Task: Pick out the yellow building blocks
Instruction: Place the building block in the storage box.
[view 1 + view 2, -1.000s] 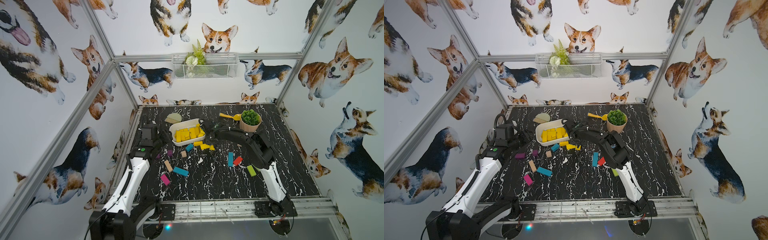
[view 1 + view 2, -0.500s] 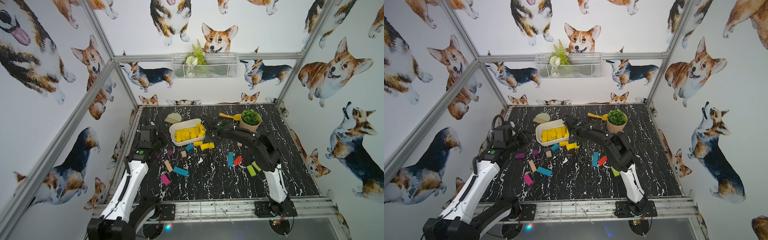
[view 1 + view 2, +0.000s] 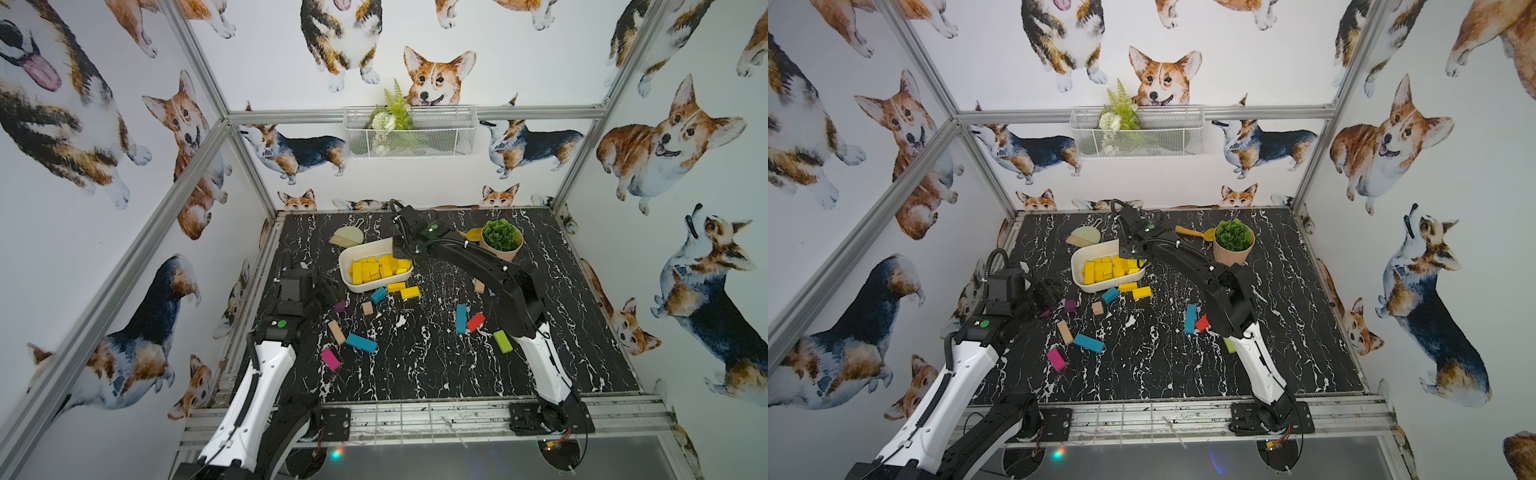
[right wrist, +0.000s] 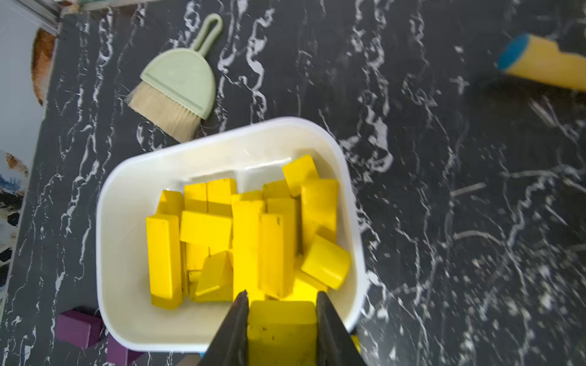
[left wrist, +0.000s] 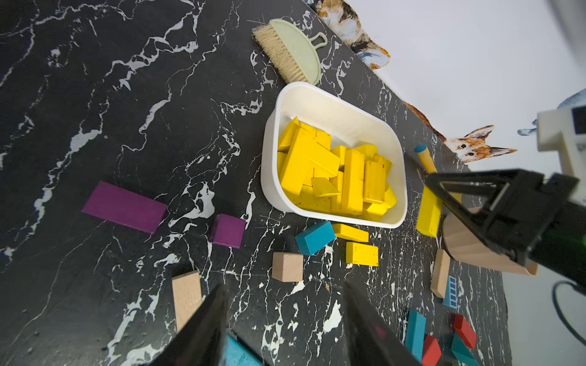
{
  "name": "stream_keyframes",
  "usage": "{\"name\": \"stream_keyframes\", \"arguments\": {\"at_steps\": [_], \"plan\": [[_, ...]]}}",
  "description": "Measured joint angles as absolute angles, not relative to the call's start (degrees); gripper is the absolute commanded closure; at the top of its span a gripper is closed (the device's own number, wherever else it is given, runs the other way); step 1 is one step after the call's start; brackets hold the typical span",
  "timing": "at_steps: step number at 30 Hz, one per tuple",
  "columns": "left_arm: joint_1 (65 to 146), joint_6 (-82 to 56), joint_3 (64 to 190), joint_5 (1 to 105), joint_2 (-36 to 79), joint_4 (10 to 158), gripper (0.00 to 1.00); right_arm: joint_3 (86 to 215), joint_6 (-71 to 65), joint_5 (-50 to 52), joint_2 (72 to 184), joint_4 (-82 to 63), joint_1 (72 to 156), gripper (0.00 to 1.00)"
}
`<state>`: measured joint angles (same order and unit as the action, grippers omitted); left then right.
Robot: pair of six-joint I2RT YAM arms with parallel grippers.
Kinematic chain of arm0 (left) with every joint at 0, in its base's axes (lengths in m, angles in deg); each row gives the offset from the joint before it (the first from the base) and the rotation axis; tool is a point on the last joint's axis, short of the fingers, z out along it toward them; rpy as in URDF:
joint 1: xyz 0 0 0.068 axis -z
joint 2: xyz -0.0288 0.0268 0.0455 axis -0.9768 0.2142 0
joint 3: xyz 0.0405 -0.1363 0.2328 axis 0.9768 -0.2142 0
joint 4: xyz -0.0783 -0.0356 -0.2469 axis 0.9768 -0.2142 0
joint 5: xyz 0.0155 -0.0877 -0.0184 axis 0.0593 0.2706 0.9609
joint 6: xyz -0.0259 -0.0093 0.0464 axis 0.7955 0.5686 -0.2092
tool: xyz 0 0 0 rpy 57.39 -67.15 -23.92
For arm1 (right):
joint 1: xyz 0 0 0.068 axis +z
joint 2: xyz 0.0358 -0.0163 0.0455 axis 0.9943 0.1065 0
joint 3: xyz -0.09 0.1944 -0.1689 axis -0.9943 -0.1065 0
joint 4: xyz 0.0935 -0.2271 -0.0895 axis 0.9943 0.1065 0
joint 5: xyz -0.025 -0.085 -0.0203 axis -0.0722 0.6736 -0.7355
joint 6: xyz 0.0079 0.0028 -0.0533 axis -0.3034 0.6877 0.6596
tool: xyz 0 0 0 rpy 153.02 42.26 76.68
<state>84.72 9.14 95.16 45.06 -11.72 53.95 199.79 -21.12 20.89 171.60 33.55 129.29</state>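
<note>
Base of right arm (image 3: 490,270) sits at near right edge of worktop (image 3: 415,374). White lower link rises from it, and black forearm reaches far forward and across toward the left. Wrist is turned down. The right hand (image 4: 280,298) points downward, jaws clamped on a yellow block (image 4: 282,329) that fills the gap between them.

Base of left arm (image 3: 266,374) is at near left edge, white link leaning forward, black wrist bent over. The left hand (image 5: 285,286) is low over worktop near its left side, fingers (image 5: 206,323) spread apart and empty.
</note>
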Motion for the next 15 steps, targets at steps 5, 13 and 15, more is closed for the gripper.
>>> {"name": "stream_keyframes", "arguments": {"at_steps": [5, 13, 15], "plan": [[84.72, 8.18, 95.42, 43.88, -14.78, 51.22, 0.4, 208.14, -20.05, 18.2, 179.34, 33.64, 130.04, 0.74], [84.72, 7.02, 95.88, 42.52, -16.92, 48.51, 0.4, 208.49, -20.57, 14.4, 184.08, 27.82, 131.39, 0.72], [84.72, 6.91, 95.93, 42.46, -16.92, 48.31, 0.4, 208.18, -21.03, 14.11, 184.73, 26.38, 131.52, 0.69]]}}
